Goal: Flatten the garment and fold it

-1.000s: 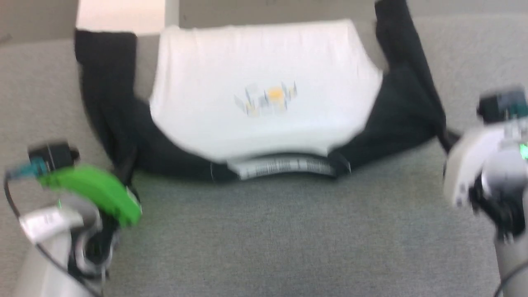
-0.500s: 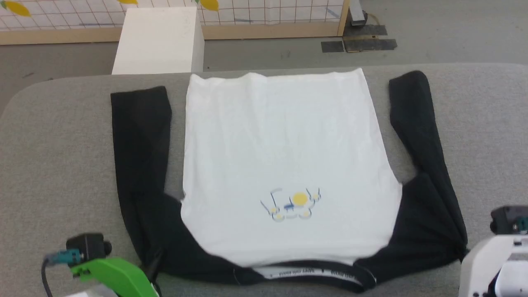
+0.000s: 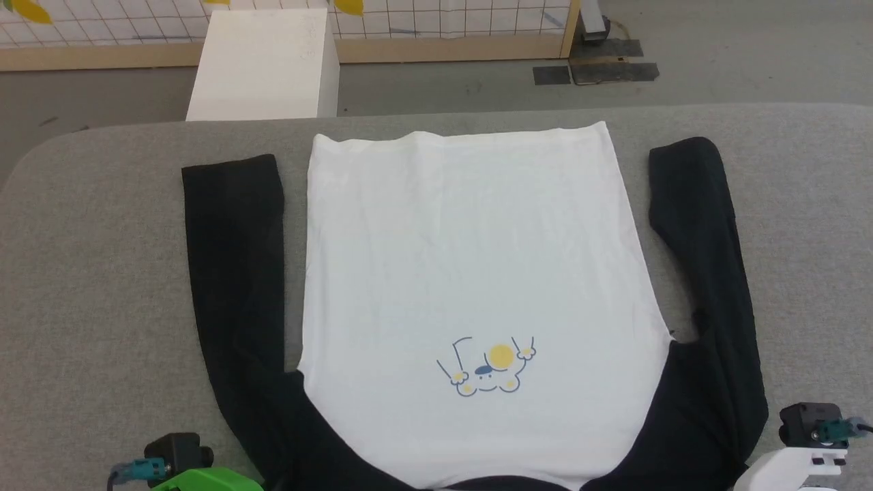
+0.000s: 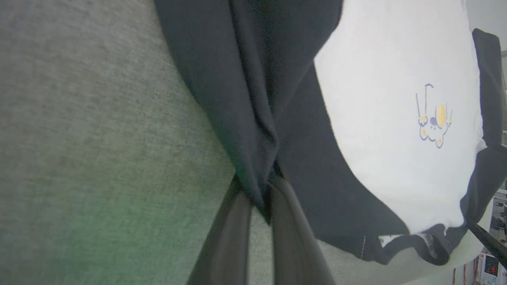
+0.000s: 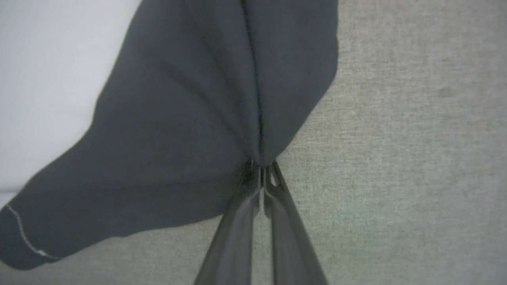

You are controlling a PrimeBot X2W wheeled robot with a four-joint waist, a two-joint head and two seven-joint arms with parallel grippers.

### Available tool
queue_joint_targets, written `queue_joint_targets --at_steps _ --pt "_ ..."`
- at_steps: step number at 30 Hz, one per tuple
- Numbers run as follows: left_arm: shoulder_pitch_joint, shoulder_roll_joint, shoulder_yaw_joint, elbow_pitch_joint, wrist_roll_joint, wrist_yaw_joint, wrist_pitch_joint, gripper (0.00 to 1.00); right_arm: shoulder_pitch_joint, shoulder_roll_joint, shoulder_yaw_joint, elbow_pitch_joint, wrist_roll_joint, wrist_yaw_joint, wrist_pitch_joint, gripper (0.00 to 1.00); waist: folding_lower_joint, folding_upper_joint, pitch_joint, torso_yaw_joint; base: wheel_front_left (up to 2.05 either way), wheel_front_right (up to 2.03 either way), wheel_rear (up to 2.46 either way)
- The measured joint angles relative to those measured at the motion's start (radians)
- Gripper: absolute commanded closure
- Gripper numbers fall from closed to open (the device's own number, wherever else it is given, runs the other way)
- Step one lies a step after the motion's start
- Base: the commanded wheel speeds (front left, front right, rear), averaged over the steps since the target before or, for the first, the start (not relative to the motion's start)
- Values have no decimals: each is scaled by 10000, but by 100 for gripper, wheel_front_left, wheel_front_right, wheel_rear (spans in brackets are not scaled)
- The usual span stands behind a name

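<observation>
Lying front-up on the grey fabric-covered table (image 3: 102, 286), the garment (image 3: 470, 259), a soft T-shirt with a white body, black sleeves and a black collar, has its hem toward the far edge and its neck at the near edge by the robot. A small yellow-and-blue chest print (image 3: 487, 368) sits near the collar end. Each long sleeve runs alongside the body toward the far edge, with a strip of table between. The left gripper (image 4: 263, 192) has its two dark fingers pinching a bunched fold of black cloth at the left shoulder. The right gripper (image 5: 261, 174) has its fingers pressed almost together on a tuck of black cloth at the right shoulder, with creases fanning out from the grip. Beyond the table stand a white rectangular box (image 3: 262, 65) and a grid-patterned panel on a wooden base (image 3: 443, 20).
</observation>
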Motion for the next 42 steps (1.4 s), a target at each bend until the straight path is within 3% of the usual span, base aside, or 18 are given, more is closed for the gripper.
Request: queue_joint_targets --at_steps 1,2,3,10,16,22,28,34,42 --pt "-20 -12 -23 92 15 -8 -75 0 -9 -2 31 142 84 -2 -249 65 0 0 -24 -8 0 0 0" --pt "-41 -15 -40 150 65 -27 -132 0 -12 -4 50 230 167 -2 -441 42 0 0 -49 -12 0 0 0" --pt "-60 -29 -77 192 142 -77 -228 0 -12 -4 59 320 280 -2 -713 0 0 0 -86 -17 0 0 0" --pt "-26 75 94 86 777 44 -1087 0 51 4 -211 313 456 -6 -3072 0 0 0 -408 -8 0 0 0" --pt "43 203 637 -637 924 -100 -2167 0 125 4 -326 -268 368 -6 -5302 0 0 0 -433 -104 0 0 0" --pt "-391 779 1055 -648 1766 -203 -3319 0 -168 2 245 -681 -127 -6 -7283 0 0 0 -151 -283 0 0 0" --pt "-2586 1791 1145 387 2886 -543 -3942 0 -1205 -36 1346 -867 -631 -6 -8253 0 0 0 498 -506 0 0 0" --pt "-5140 2895 838 1787 3567 -1083 -3448 0 -2172 -207 1950 -953 -658 -6 -8370 0 0 0 1383 -728 0 0 0" --pt "-7937 4149 853 3576 3482 -1503 -1239 0 -3261 -188 2474 -1068 -569 -6 -8418 0 2 0 2846 -1161 0 0 0"
